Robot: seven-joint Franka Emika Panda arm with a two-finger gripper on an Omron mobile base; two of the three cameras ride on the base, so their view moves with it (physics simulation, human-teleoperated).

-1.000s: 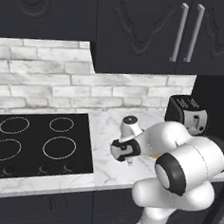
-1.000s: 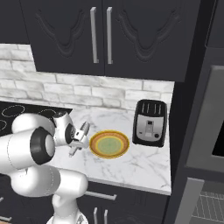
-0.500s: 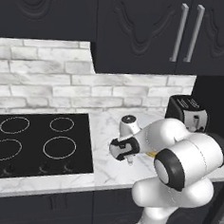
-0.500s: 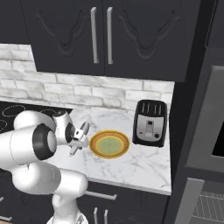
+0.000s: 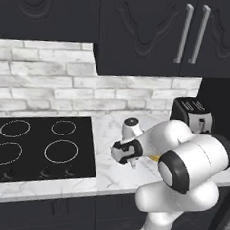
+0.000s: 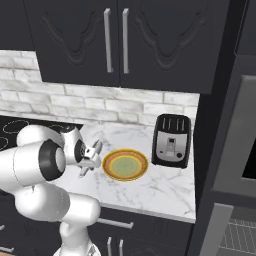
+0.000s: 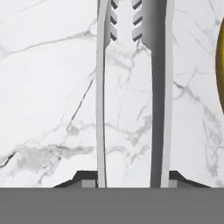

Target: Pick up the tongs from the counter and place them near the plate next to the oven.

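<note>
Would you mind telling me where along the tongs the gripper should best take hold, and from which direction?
Grip the tongs across both thin arms, partway along their length, away from the toothed tips. Come down from above the counter. The two arms run side by side with a narrow gap, so the gripper can straddle them and squeeze them together, as its fingertips frame them here.

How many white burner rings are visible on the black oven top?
4, on the oven: two at the back, two at the front. None seems hidden.

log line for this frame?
phase: carry | gripper: shut on tongs | tongs over counter, left of plate | not yet placed
</note>
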